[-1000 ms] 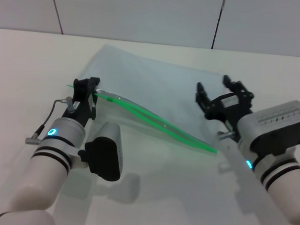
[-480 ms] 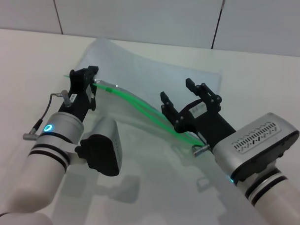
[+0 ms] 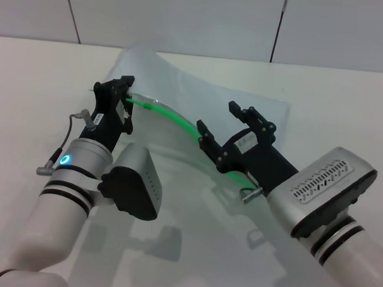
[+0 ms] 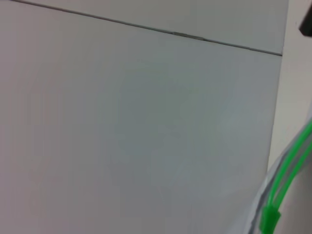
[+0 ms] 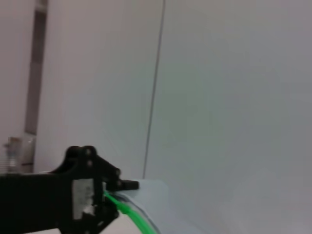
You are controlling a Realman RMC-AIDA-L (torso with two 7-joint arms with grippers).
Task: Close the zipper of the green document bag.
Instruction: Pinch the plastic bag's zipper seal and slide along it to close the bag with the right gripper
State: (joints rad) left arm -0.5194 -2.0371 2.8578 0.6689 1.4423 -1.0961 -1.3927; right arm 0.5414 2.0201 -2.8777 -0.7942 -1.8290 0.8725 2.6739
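The bag (image 3: 199, 93) lies on the white table (image 3: 30, 75), its near-left corner lifted. We clamp the left gripper (image 3: 123, 94) on the left end of the zipper (image 3: 173, 118). The right gripper (image 3: 233, 129) reaches over the strip near its middle, jaws apart. Progress, as we judge it: the wrist view by the left end shows two green tracks (image 4: 287, 165) parted, so closure looks unfinished; how much is sealed we cannot tell. The zipper's long axis runs from far left to near right, arched upward.
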